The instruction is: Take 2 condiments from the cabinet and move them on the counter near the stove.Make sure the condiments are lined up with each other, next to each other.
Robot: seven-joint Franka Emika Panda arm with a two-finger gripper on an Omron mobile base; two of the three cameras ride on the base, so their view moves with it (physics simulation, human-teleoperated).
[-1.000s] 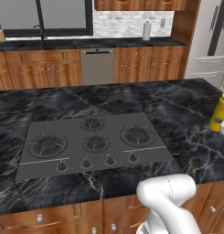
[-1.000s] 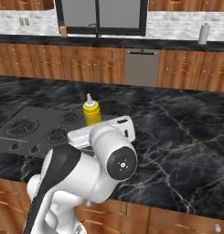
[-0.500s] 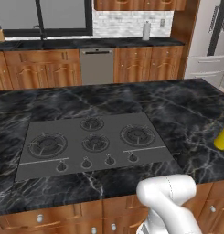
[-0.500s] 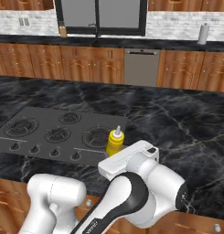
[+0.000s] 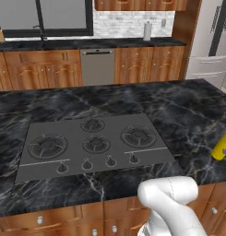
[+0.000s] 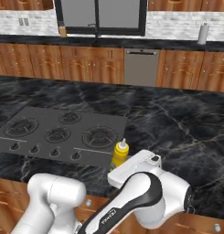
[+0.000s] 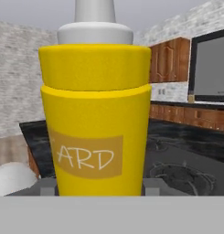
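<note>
One yellow squeeze bottle (image 6: 119,156) stands upright, long axis vertical, white nozzle up, over the counter (image 6: 186,132) just beside the stove's (image 6: 58,132) front right corner; whether it rests on the slab cannot be told; in the hand view the bottle (image 7: 95,123) sits between the gripper's (image 7: 98,186) two grey finger tips, jaws closed narrow against its sides; one stove, four burners; one paper-towel roll (image 5: 147,31) well apart from the stove, on the far counter.

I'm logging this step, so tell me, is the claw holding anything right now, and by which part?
Yes: the claw holds the yellow squeeze bottle, upright, by the lower part of its body. The white nozzle points up, free of the grip. The bottle sits just right of the stove.
</note>
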